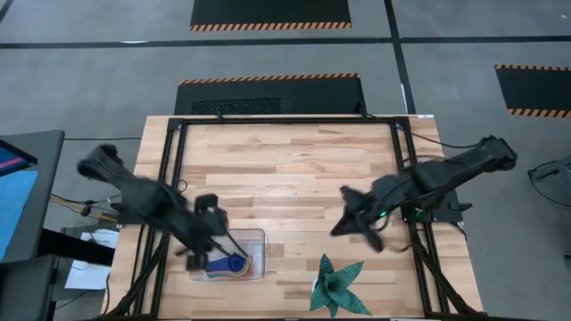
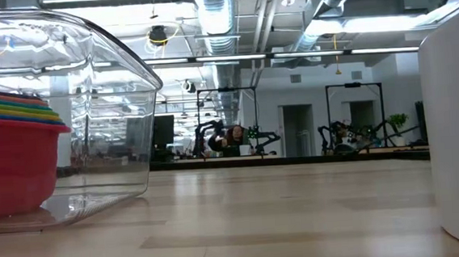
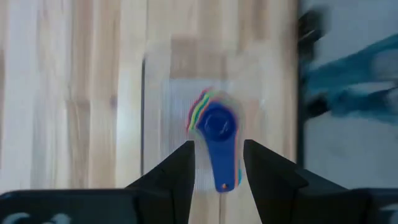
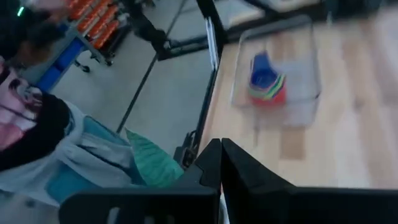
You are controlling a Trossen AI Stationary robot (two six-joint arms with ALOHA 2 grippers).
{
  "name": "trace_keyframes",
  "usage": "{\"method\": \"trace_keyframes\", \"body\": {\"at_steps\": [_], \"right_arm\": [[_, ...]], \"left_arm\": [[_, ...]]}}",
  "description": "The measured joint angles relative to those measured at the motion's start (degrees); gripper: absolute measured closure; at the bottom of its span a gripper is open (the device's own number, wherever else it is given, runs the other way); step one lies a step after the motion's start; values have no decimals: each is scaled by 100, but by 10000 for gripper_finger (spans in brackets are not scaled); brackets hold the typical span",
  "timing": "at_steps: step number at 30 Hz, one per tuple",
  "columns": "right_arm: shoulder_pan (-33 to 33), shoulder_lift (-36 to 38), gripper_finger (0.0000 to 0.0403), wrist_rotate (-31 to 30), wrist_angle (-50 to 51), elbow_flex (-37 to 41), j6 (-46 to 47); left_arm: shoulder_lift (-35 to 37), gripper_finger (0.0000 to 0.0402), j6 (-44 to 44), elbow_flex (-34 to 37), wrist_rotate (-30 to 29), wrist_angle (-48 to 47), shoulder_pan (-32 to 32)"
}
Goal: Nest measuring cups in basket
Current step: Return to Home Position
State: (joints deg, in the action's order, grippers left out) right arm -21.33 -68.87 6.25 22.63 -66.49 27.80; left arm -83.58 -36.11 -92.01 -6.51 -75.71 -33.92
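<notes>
While the left claw (image 1: 198,259) hangs over the left end of the basket (image 1: 260,237), its two fingers (image 3: 177,171) stand partly open and grip nothing. In the left wrist view the measuring cups (image 3: 214,121) show through the gap between those fingers, lower down and clear of them. The cups sit nested as one stack inside the clear basket (image 3: 155,81), near its middle, with the dark blue cup (image 3: 217,127) on top and its flat handle pointing back toward the claw. From desk height the red cup (image 2: 9,164) is the outermost and lowest of the stack, with thin coloured rims layered above it, all behind the basket's see-through wall (image 2: 122,95). The basket rests on the wooden desk (image 1: 294,169) in its left part, close to the same edge as the green spiky plant (image 1: 337,285). The right claw (image 1: 344,223) hovers over the right half of the desk, well apart from the basket and the cups (image 4: 267,84), its fingers (image 4: 239,165) pressed narrow together on nothing.
</notes>
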Motion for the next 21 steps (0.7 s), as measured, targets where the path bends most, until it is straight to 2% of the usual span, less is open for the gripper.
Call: {"method": "trace_keyframes", "body": {"at_steps": [4,7,10,15,19,21], "right_arm": [[59,886,377,-72,484,24,-937],[108,1869,377,-158,499,410,-1742],[211,3011,377,-159,34,1372,-2209],[444,5269,377,15,-1638,3723,-2270],[607,6853,377,302,-2736,5275,-2000],[713,6858,377,281,-3145,5645,-1739]], "left_arm": [[1135,276,840,173,-473,773,187],[2314,276,1546,921,-1087,1912,321],[3702,276,1797,2441,-1254,3240,492],[5832,276,1806,5760,-1327,6402,979],[6876,276,1578,7765,-919,8837,1450],[7110,276,1419,8294,-780,9598,1675]]}}
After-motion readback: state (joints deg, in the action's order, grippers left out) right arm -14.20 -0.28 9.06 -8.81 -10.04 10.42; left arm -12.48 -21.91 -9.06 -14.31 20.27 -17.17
